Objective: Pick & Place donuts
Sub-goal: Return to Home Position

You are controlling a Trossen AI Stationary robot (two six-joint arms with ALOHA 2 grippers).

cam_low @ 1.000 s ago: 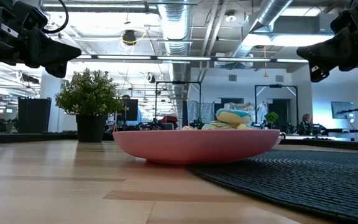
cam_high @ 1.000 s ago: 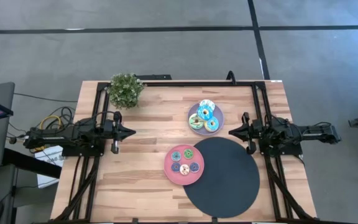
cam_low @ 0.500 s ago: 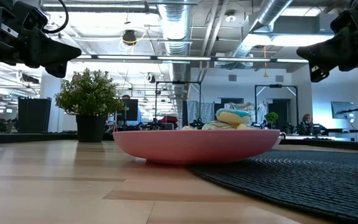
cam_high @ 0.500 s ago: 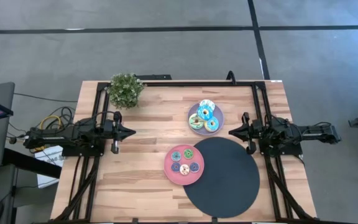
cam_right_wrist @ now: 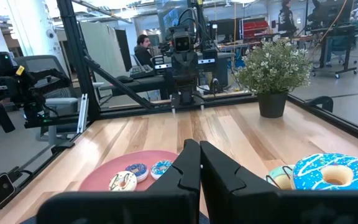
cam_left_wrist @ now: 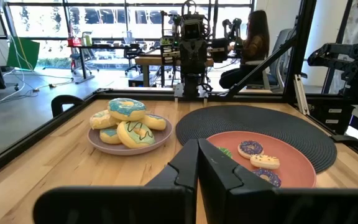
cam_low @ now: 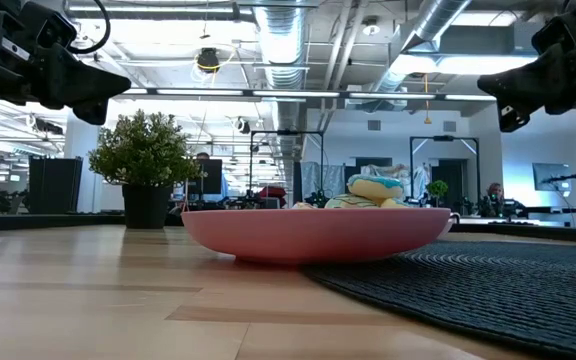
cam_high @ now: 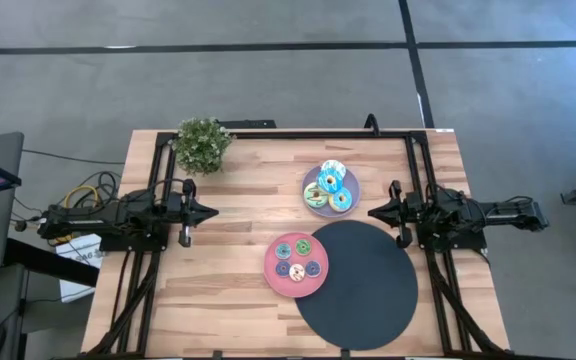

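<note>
Several larger donuts [cam_high: 329, 187] are piled on a lilac plate [cam_high: 312, 205] at the table's far middle; a blue-iced one [cam_left_wrist: 127, 109] tops the pile. Several small donuts [cam_high: 297, 257] lie flat on a pink plate [cam_high: 273, 275] nearer the front. My left gripper [cam_high: 213, 212] hovers shut above the table's left side, pointing right. My right gripper [cam_high: 372, 212] hovers shut at the right side, pointing left, just right of the lilac plate. Neither touches anything.
A big black round mat [cam_high: 363, 285] lies at the right front, its edge under the pink plate. A small potted plant [cam_high: 203, 145] stands at the far left corner. Bare wood lies between the left gripper and the plates. People sit in the room beyond.
</note>
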